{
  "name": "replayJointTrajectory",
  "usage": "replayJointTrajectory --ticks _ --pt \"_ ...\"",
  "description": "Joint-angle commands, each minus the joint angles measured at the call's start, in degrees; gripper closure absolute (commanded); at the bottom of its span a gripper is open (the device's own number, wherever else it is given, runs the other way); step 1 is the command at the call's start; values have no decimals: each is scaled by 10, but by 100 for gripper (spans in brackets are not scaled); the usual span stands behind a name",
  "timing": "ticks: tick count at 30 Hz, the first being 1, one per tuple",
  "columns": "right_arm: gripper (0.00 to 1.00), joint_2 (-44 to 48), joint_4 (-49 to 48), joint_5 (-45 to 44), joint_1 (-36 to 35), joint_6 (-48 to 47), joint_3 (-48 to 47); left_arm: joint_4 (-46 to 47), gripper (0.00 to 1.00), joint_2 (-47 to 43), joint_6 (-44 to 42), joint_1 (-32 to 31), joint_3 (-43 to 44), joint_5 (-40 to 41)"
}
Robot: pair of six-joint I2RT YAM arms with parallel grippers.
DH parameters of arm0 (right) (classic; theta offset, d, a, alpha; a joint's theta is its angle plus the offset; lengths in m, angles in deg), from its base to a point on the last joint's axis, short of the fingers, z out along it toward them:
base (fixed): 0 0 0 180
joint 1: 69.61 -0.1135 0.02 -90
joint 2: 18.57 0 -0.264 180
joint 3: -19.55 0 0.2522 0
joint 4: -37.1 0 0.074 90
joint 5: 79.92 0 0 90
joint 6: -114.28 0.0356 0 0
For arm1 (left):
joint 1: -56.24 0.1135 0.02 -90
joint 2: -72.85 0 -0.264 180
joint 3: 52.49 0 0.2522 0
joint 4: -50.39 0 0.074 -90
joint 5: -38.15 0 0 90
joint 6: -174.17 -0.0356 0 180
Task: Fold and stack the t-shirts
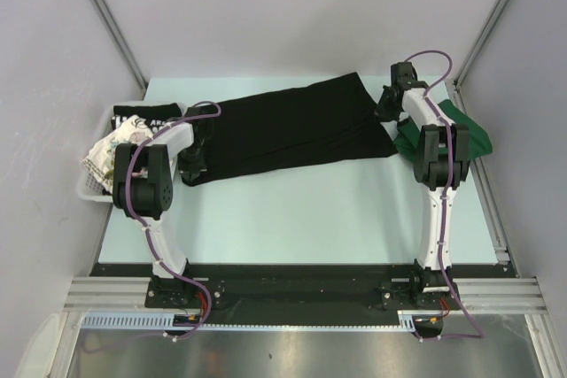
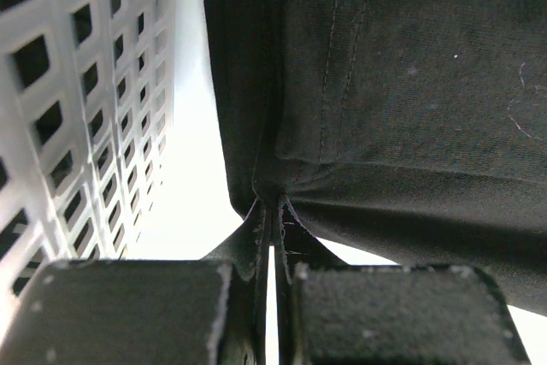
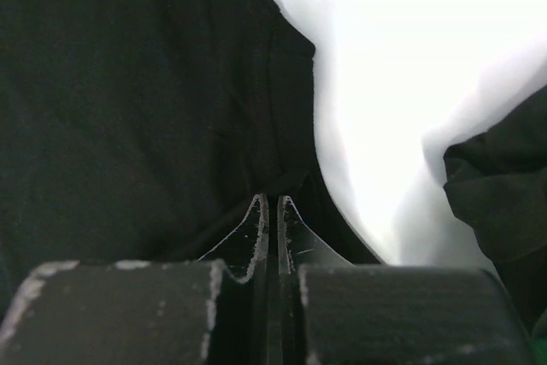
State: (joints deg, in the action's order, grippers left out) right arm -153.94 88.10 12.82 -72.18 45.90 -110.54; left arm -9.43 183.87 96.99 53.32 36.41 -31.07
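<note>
The large plain black t-shirt (image 1: 292, 126) lies spread across the far middle of the table. My left gripper (image 1: 197, 158) is shut on its left edge (image 2: 270, 196), beside the basket. My right gripper (image 1: 388, 112) is shut on its right edge (image 3: 272, 185). The dark green t-shirt (image 1: 468, 135) lies bunched at the right, under my right arm; it also shows in the right wrist view (image 3: 500, 190). The black t-shirt with white lettering (image 1: 137, 119) and the white floral-print t-shirt (image 1: 108, 152) lie in the basket at the left.
A white slatted plastic basket (image 1: 89, 190) stands at the table's left edge, close to my left gripper; its wall shows along the left side of the left wrist view (image 2: 77, 108). Grey walls enclose the table on the left, far and right sides.
</note>
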Motion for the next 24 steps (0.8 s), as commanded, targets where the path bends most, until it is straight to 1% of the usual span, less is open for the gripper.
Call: replayJointTrajectory --ticks 1,8,17,24 --pt "100 7 -26 25 1 3 -17 -9 100 -5 -4 11 12 9" --pt "100 1 -33 22 -4 -21 -59 -7 100 -5 -4 11 8 8" --pt "100 -46 -16 38 -3 -27 -144 -9 100 -3 -5 11 12 10" --pt "100 -68 -21 47 -8 -26 -148 -10 100 -1 -6 11 13 12"
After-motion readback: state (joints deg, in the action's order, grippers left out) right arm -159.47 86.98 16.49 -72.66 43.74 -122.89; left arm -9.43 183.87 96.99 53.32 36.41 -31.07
